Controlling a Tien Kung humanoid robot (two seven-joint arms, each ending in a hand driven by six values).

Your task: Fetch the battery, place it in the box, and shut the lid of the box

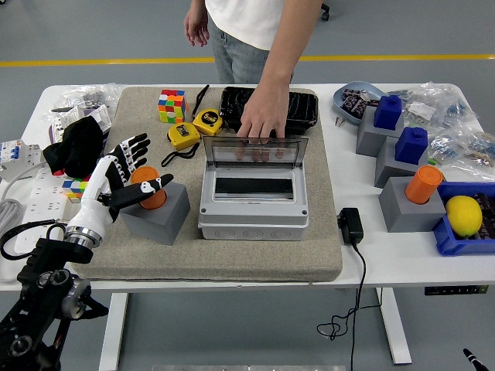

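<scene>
Left hand (124, 176) white-and-black, fingers spread around orange cylindrical battery (146, 188) upright in grey block (155, 212), grey plastic box (254, 189) beside it, clear lid (254, 151) raised, person's hand (263, 117) gripping lid edge, on beige felt mat (209, 255)

Left arm (46, 286) enters from lower left corner, reaches up toward grey box (254, 189), stops well left of it. Left hand (120, 174) white-and-black, fingers spread, thumb pointing toward box. Person's hand (263, 116) palm-down, fingers on box's rear raised lid.
</scene>
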